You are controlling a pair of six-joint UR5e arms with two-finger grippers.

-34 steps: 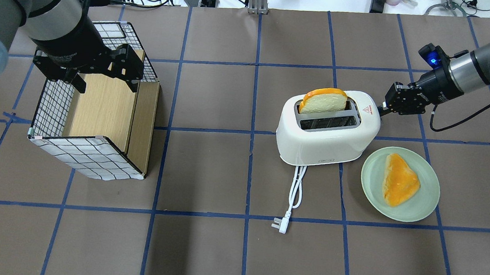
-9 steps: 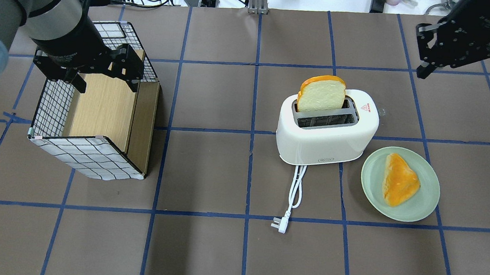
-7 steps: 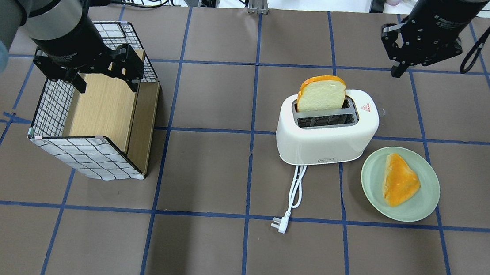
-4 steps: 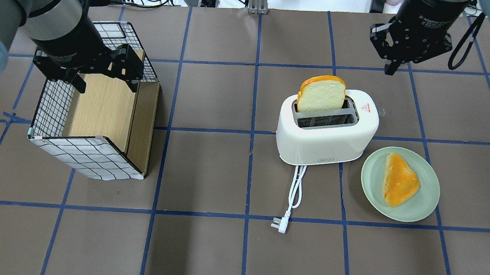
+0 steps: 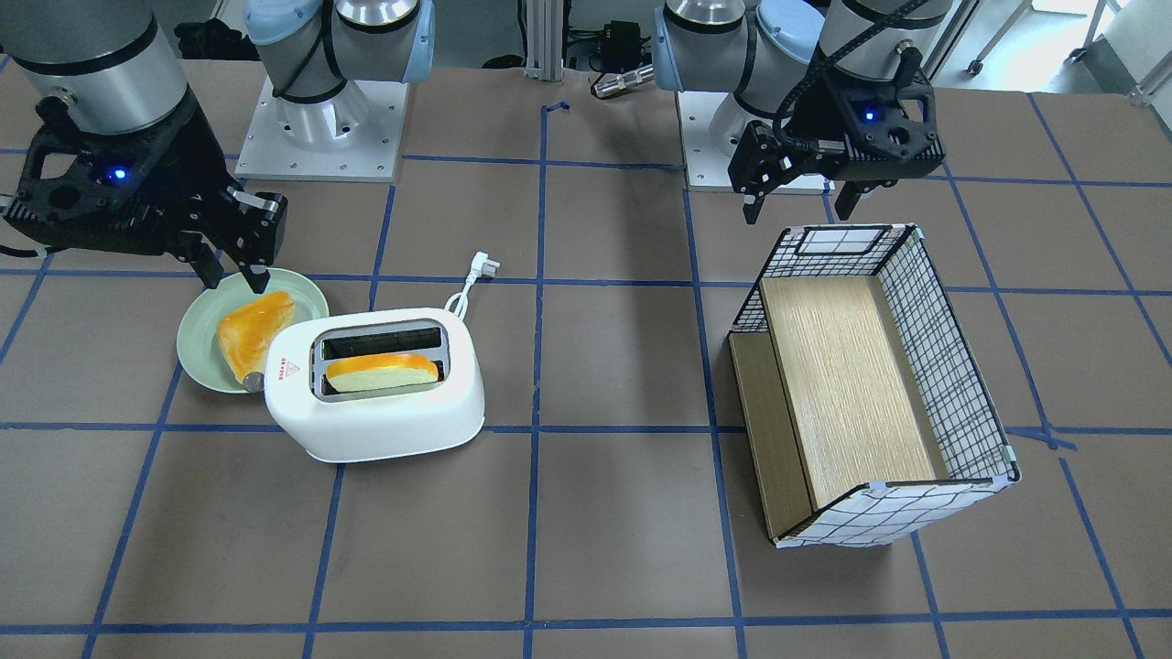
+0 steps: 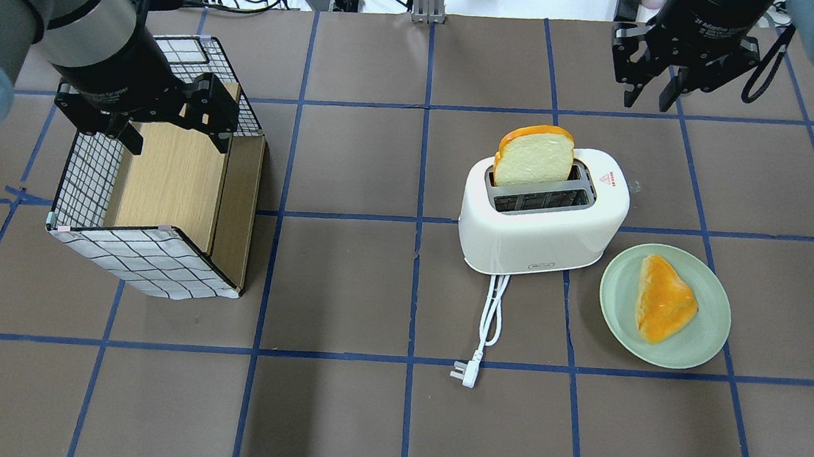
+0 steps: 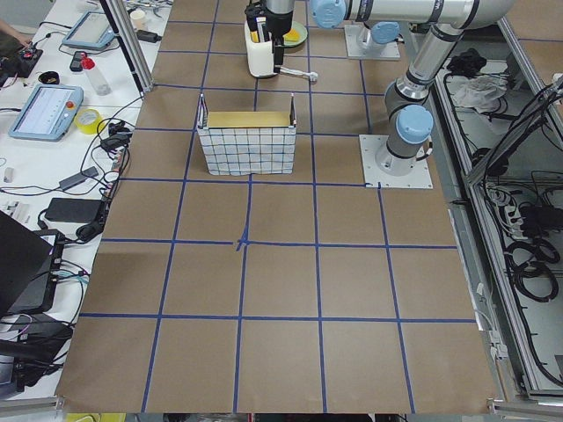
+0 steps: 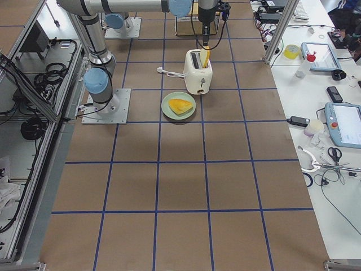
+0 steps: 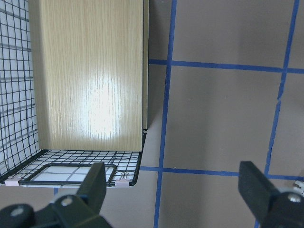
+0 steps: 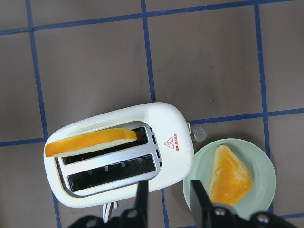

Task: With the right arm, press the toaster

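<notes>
The white two-slot toaster stands on the table right of centre; it also shows in the front view and the right wrist view. A bread slice stands tall in its far slot. My right gripper hangs high, beyond the toaster's right end, apart from it, jaws a little open and empty. Its fingertips are clear of the toaster. A small round lever knob sticks out of the toaster's end. My left gripper is open and empty over the basket.
A checked wire-and-wood basket lies at the left. A green plate with an orange-topped bread piece sits right of the toaster. The white cord and plug trail toward the near side. Cables and tools lie beyond the far edge.
The right gripper left the toaster's lever end, rose and moved to the far side, then its jaws parted. The bread stands higher than 4.8 s ago. The left arm has not moved.
</notes>
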